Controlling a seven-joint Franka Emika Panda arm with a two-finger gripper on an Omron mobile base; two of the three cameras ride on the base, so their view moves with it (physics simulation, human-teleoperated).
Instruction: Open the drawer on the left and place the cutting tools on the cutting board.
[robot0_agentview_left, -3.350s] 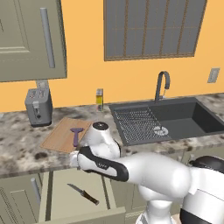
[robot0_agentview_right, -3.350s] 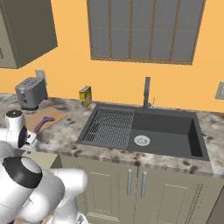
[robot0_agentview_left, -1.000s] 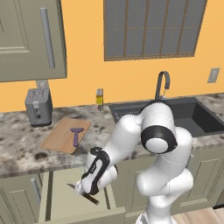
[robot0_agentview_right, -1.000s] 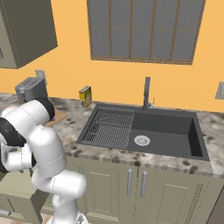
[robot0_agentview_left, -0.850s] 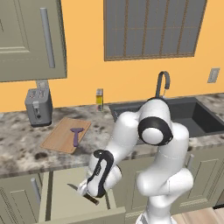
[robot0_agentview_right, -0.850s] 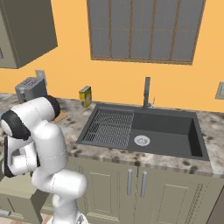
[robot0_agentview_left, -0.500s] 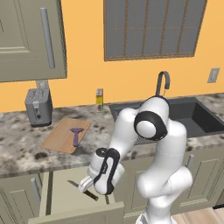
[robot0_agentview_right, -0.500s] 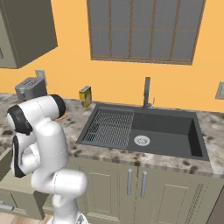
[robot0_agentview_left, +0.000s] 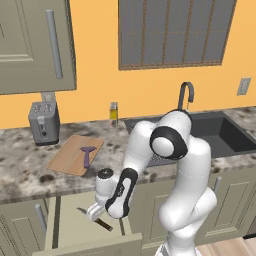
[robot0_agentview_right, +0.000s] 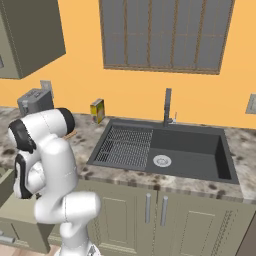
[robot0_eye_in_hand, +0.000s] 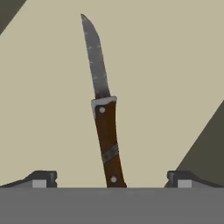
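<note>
1. A speckled granite counter (robot0_agentview_left: 20, 170) carried a toaster (robot0_agentview_left: 44, 122), a small box (robot0_agentview_left: 114, 114) and a wooden cutting board (robot0_agentview_left: 70, 159).
2. A purple peeler (robot0_agentview_left: 87, 155) lay on the board.
3. The open drawer (robot0_agentview_left: 70, 225) held a knife (robot0_eye_in_hand: 103, 109) on its pale floor.

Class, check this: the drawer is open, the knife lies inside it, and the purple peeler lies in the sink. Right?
Not quite. The left base view shows the purple peeler on the cutting board, not in the sink. The drawer is open, with the knife inside.
</note>
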